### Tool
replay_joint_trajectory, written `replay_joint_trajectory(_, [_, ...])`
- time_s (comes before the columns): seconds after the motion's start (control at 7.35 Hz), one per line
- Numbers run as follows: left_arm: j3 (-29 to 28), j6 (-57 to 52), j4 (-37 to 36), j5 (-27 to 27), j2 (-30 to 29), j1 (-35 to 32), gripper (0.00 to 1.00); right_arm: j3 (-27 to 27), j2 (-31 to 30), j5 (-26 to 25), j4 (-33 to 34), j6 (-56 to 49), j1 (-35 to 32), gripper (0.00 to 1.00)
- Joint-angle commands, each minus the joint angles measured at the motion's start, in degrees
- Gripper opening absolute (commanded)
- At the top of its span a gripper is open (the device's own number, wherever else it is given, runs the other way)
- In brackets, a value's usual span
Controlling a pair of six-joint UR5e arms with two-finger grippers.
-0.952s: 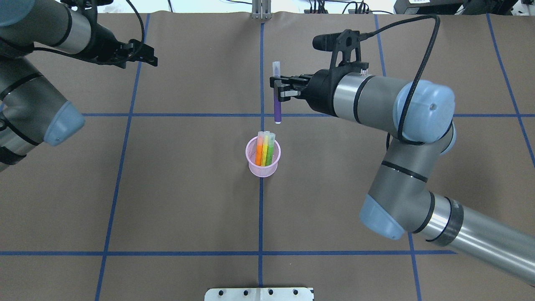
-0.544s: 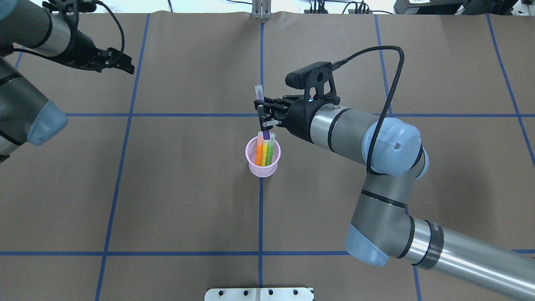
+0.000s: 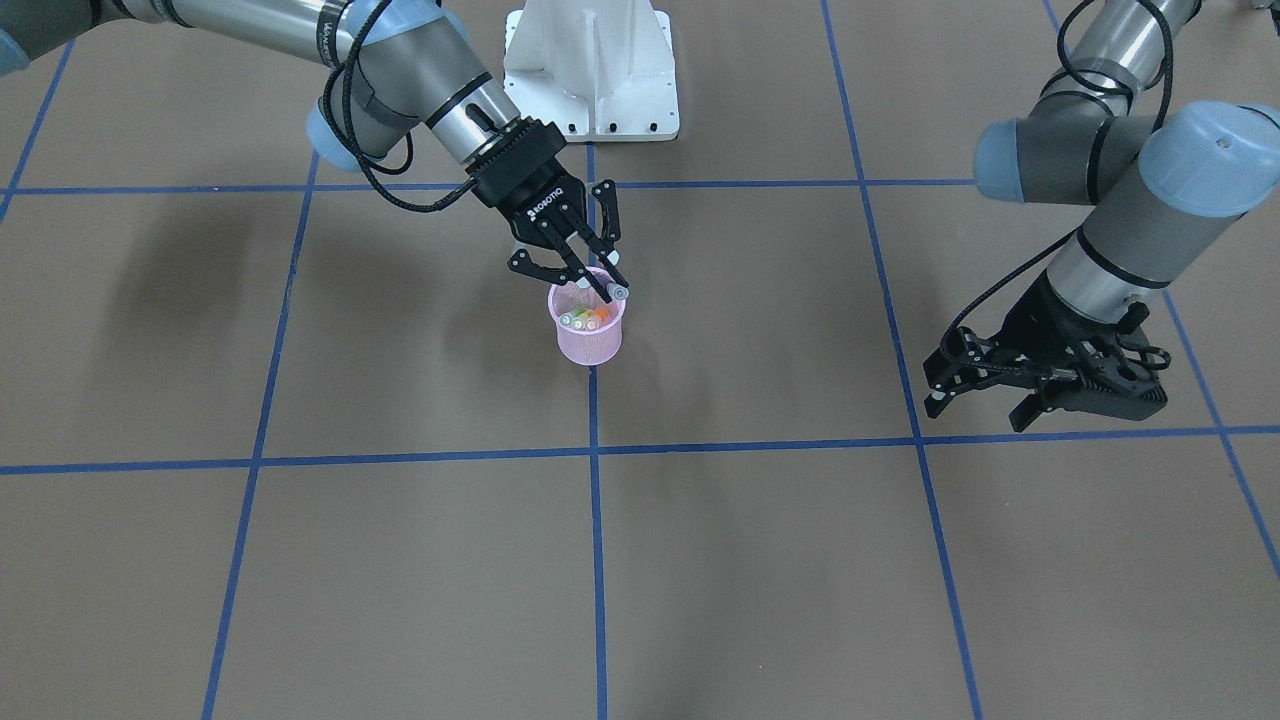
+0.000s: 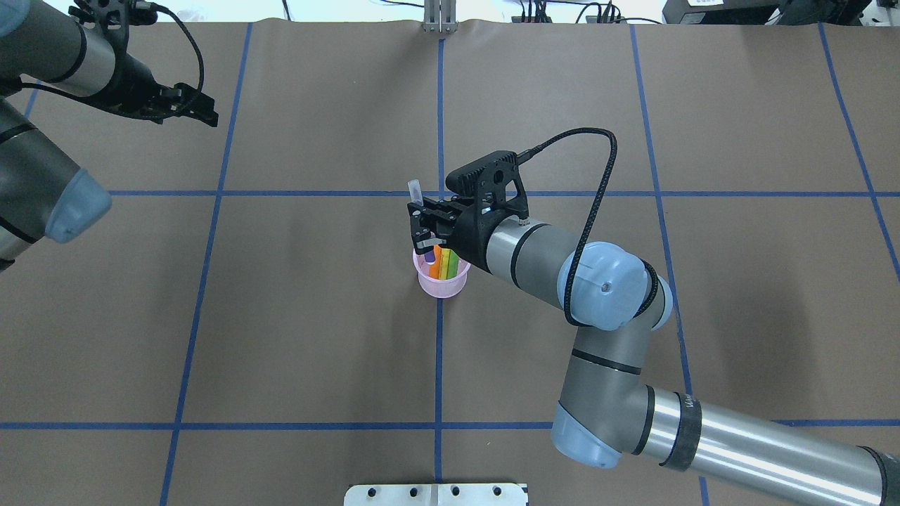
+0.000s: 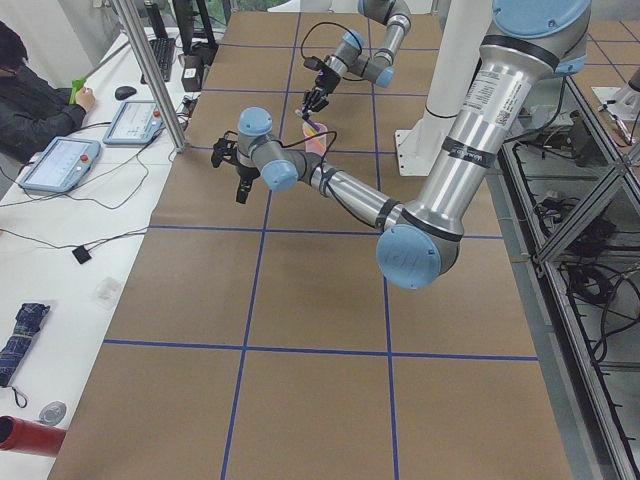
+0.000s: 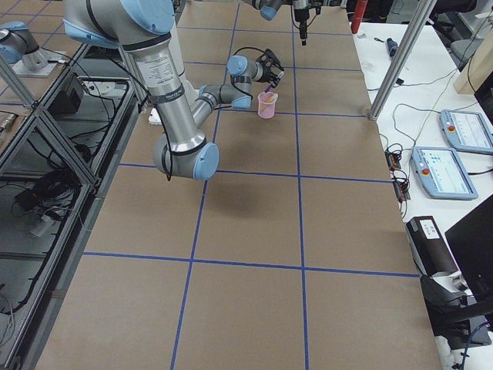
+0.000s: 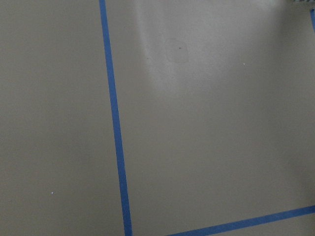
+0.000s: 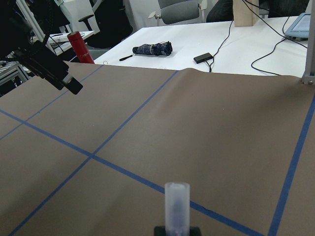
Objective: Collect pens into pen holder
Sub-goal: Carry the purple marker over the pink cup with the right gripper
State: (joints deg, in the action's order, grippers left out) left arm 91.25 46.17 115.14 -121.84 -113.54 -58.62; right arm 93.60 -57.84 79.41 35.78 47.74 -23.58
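Brown paper [image 4: 281, 316], blue-taped, covers the counter [image 4: 738, 105]. Right tool [image 4: 420, 230] clamps a purple pen [image 4: 415, 190], tip inside the pink mesh cup [image 4: 441, 287]; left tool [image 3: 972, 410] gapes.

My right gripper [image 4: 423, 239] covers the middle of the purple pen [image 4: 415, 190]. From overhead only the pen's cap and its lower end inside the pen holder [image 4: 441, 288] show, and I cannot tell whether the tip reaches the bottom. The gripper also hides the holder's far rim and the tops of the orange pen [image 4: 436, 263], yellow pen [image 4: 445, 267] and green pen [image 4: 454, 267]. On my right wrist camera the bottom edge cuts off everything below the cap. In both side views the holder is too small to tell the pens apart. The overhead view's left edge cuts off my left arm [image 4: 35, 176].
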Motion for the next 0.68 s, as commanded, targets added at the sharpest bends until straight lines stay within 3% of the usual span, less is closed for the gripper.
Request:
replay_joint_trajectory(0.0, [-0.5,0.1,0.0,0.0,0.0,0.3,0.99,-0.7,-0.7,-0.3,-0.4,-0.2,0.6,0.00])
replay_joint_trajectory(0.41, [-1.5,0.1,0.1,2.0,0.1,0.4,0.99,-0.7,-1.4,-0.4,-0.4,-0.4,1.3,0.00])
replay_joint_trajectory(0.54, [-1.5,0.0,0.1,2.1,0.2,0.4,0.99,-0.6,-1.1,-0.3,-0.6,-0.3,1.3,0.09])
